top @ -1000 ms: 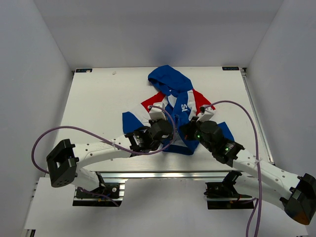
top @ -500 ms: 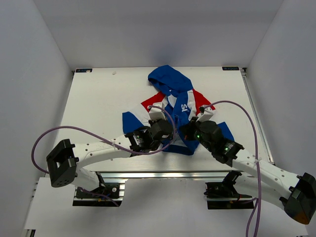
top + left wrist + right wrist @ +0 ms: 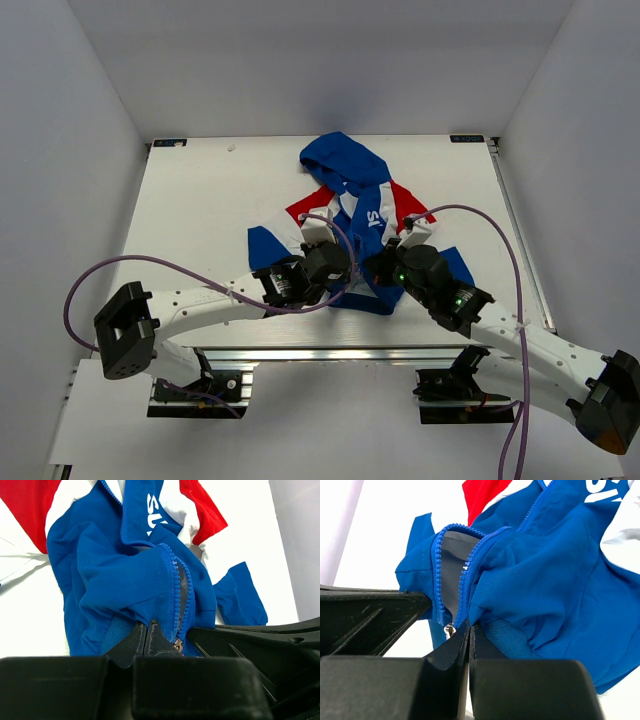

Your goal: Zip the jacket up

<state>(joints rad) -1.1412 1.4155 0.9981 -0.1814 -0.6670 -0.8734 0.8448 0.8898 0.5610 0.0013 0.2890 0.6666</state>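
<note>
1. Jacket point(image 3: 360, 215) lies on the white table point(image 3: 200, 200), with its hood end farthest from my bases and its hem end nearest them. The lower front is bunched and lifted a little.
2. My left pincer point(image 3: 147, 630) is squeezed fully together at the jacket's hem, just beside the zipper point(image 3: 175, 580). It grips blue cloth, though my own fingers hide the bit caught between the tips.
3. My right pincer point(image 3: 469, 630) is likewise clamped tight on the hem, on the other side of the zipper, with its tips against the ribbing point(image 3: 510, 637).
4. Between my two pincers the zipper's two rows of teeth stand apart, and grey lining shows in the gap. The small metal pull point(image 3: 449, 628) hangs at the bottom end, just beside my tips.
5. Higher up the jacket, folds cover the teeth, so I cannot tell whether they meet there.
6. The white lettering point(image 3: 155, 502) on the chest is cut off by the frame edge in the right wrist view and partly covered by a fold in the left, and I cannot read it whole.
7. From above, my wrists cover the hem, so neither grip shows in that view.
</note>
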